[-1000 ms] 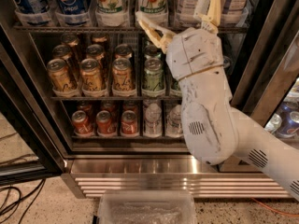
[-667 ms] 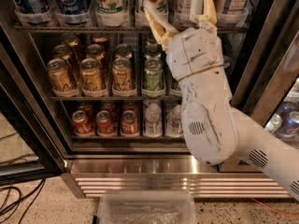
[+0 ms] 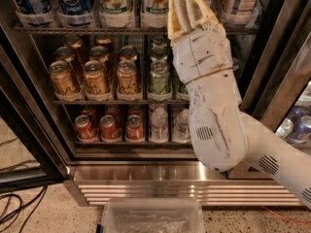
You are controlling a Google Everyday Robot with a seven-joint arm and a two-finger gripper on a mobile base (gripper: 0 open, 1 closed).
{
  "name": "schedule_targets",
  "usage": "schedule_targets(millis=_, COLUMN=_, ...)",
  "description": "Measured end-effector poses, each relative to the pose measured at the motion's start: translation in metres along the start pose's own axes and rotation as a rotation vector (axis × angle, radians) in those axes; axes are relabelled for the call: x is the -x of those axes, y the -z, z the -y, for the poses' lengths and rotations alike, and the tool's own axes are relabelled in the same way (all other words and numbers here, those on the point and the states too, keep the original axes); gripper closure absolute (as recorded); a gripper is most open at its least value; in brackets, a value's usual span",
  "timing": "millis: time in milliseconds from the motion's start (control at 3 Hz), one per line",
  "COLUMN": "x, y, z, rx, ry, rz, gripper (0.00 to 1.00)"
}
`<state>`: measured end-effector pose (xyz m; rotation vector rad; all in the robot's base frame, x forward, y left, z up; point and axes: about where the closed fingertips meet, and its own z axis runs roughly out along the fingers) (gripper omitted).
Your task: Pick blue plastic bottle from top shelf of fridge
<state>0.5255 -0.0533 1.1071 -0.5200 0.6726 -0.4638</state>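
Observation:
Two blue plastic Pepsi bottles (image 3: 73, 1) (image 3: 30, 1) stand at the left of the top shelf (image 3: 97, 29), a dark wire rack with clear lane trays, inside the fridge (image 3: 184, 186). Only their lower halves show. Green-and-white 7UP bottles (image 3: 116, 4) stand beside them. My gripper (image 3: 187, 1), yellowish on a white arm (image 3: 214, 125), points up in front of the top shelf at the middle, to the right of the blue bottles and apart from them. Its tip runs out of the top of the view. It covers the bottle behind it.
Wire racks below hold gold, green and red cans (image 3: 97, 76). The open black door frame (image 3: 24, 135) stands at the left. A clear plastic bin (image 3: 150, 217) lies on the floor in front of the ribbed steel grille. Cables (image 3: 14, 210) lie at bottom left. More cans (image 3: 296, 127) show at the right.
The gripper has mostly closed, so its two fingers now sit together as one narrow shape. Bottles and cans have not moved.

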Motion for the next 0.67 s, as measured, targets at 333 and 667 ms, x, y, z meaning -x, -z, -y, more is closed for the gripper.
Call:
schedule_targets(millis=333, x=0.0, y=0.0, z=0.0, rx=0.0, ry=0.0, rz=0.0, gripper=0.83)
schedule_targets(millis=667, x=0.0, y=0.0, z=0.0, rx=0.0, ry=0.0, rz=0.0, gripper=0.65)
